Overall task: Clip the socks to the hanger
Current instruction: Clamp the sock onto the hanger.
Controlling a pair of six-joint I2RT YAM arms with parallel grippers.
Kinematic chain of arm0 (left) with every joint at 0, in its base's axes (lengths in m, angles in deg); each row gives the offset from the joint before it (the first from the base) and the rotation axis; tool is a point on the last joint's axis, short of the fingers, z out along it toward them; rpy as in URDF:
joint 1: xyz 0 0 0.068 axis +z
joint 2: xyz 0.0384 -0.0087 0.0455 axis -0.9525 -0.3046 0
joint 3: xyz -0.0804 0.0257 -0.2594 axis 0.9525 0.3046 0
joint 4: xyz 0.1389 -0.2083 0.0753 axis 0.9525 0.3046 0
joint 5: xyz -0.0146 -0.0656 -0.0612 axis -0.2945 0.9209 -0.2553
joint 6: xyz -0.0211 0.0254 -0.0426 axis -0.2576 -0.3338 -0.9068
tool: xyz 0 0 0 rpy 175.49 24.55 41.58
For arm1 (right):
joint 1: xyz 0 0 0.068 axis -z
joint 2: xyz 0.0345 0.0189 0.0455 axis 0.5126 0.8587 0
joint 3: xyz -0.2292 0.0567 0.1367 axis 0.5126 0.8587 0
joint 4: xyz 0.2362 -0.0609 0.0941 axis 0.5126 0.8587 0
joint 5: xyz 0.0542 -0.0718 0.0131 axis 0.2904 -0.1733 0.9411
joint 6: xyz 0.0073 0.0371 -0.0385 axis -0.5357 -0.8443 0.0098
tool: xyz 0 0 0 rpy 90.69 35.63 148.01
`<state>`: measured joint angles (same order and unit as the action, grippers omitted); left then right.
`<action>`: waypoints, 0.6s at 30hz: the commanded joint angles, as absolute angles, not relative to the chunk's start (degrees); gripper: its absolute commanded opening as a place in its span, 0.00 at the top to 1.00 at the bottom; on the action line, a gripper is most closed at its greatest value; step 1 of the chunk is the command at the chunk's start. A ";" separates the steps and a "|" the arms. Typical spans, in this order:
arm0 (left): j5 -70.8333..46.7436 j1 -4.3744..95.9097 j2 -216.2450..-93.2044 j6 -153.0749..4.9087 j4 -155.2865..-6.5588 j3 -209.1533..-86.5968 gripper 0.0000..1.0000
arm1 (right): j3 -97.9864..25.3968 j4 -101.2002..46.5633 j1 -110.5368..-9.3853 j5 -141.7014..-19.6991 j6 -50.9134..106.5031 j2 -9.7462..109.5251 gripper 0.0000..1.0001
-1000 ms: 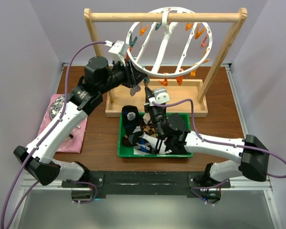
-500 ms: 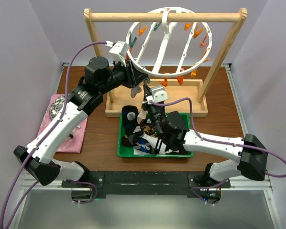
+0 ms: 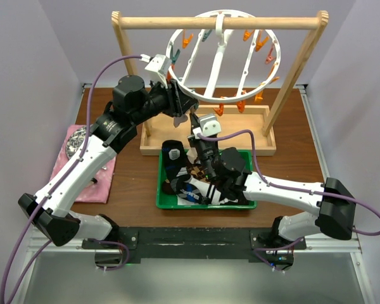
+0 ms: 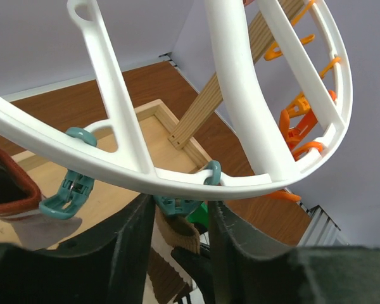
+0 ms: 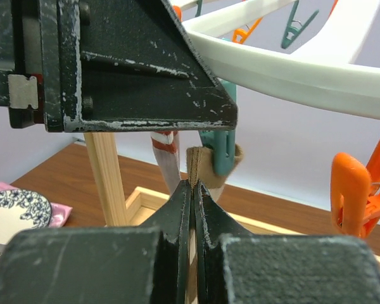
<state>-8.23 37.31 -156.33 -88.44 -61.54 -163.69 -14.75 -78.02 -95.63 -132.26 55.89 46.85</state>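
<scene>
The white ring hanger (image 3: 216, 63) hangs from the wooden bar. My left gripper (image 3: 183, 109) is at its lower left rim. In the left wrist view its fingers (image 4: 130, 240) are opening around a teal peg (image 4: 177, 206) under the rim (image 4: 177, 183). My right gripper (image 3: 194, 125) is shut on the tan cuff of a brown sock (image 5: 199, 161) and holds it up into that peg (image 5: 218, 152). The cuff (image 4: 177, 237) shows just below the peg. More socks (image 3: 190, 183) lie in the green tray (image 3: 164, 201).
A grey sock with a red band (image 5: 166, 152) hangs from a nearby peg. The wooden frame (image 3: 218, 23) has a boxed base (image 3: 266, 149). Orange pegs (image 3: 263, 44) line the ring's right side. A pink cloth (image 3: 92, 174) lies at the left.
My right gripper has moved only slightly up and left with the sock, holding the cuff at the teal peg. The left arm has stayed in place.
</scene>
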 commanded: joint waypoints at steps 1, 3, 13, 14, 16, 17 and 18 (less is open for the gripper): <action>-9.41 37.11 -154.64 -88.08 -65.20 -165.79 0.51 | -16.56 -78.80 -95.43 -131.93 56.50 45.19 1.00; -9.41 37.20 -154.47 -88.08 -65.20 -165.79 0.40 | -16.47 -78.72 -95.43 -131.85 56.41 44.92 1.00; -9.76 38.08 -153.59 -87.82 -65.46 -164.92 0.08 | -17.52 -76.78 -95.08 -130.53 55.44 44.92 1.00; -9.76 38.25 -153.59 -87.82 -65.63 -164.83 0.08 | -17.70 -76.52 -95.08 -130.18 55.27 45.10 0.99; -9.85 38.95 -153.50 -87.82 -65.72 -164.48 0.08 | -18.75 -75.56 -95.17 -128.95 54.57 45.62 0.91; -9.85 39.22 -153.59 -87.73 -65.81 -164.48 0.08 | -19.28 -73.98 -95.08 -128.16 54.21 45.89 0.83; -9.76 39.57 -153.33 -87.82 -65.81 -164.39 0.08 | -19.81 -73.10 -95.17 -127.02 53.86 46.15 0.62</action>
<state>-8.32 37.79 -155.13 -87.87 -61.54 -163.67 -15.58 -75.11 -95.30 -130.62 55.14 46.70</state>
